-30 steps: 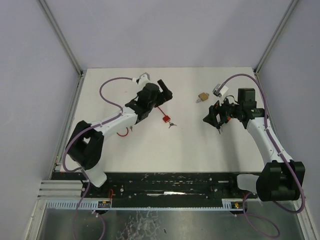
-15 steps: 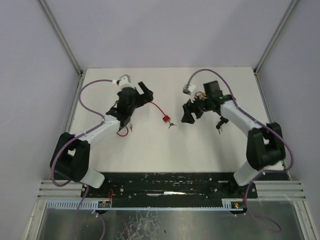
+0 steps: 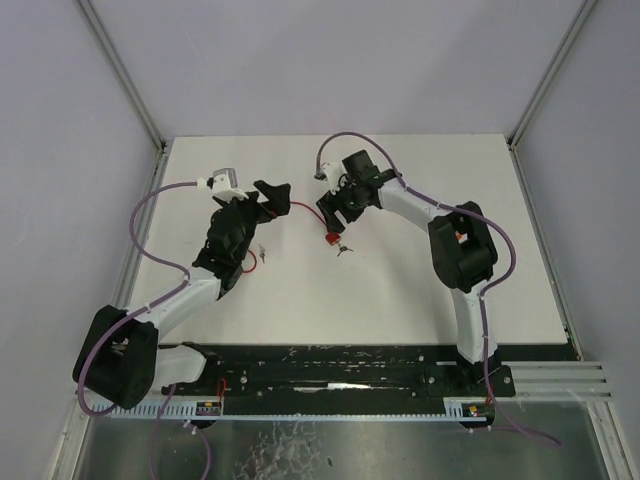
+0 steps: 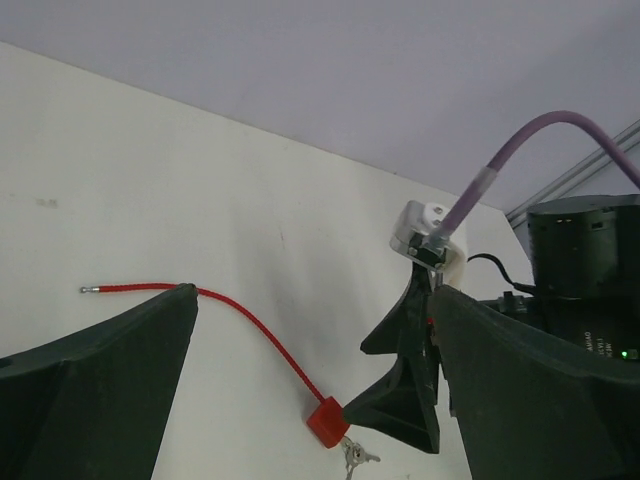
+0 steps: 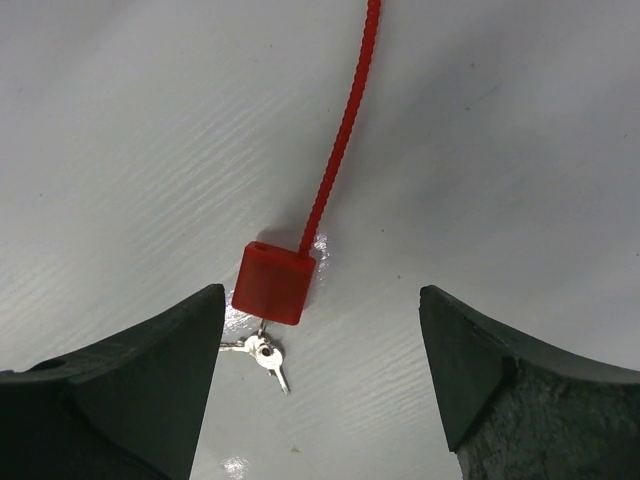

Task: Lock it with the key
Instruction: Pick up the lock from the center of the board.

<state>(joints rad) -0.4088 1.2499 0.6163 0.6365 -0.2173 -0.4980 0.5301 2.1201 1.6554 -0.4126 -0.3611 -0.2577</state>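
A red cable lock (image 3: 331, 239) lies mid-table with small silver keys (image 3: 344, 249) hanging from its body. Its thin red cable (image 3: 308, 211) runs up-left, and the loose metal tip (image 4: 90, 290) rests on the table. My right gripper (image 3: 331, 216) hovers just above the lock, open. In the right wrist view the lock (image 5: 273, 282) and keys (image 5: 262, 352) lie between the fingers, close to the left one (image 5: 150, 380). My left gripper (image 3: 272, 194) stands open to the left, near the cable's free end. It faces the lock (image 4: 328, 422) and holds nothing.
A second loop of red wire (image 3: 248, 266) with a small key (image 3: 262, 252) lies beside the left forearm. The right arm stretches across the back right of the table. Grey walls and metal rails enclose the white table (image 3: 400, 300).
The right arm has swung left from the table's right side to above the red lock, its jaws slightly wider. The left gripper has drawn back left, away from the lock.
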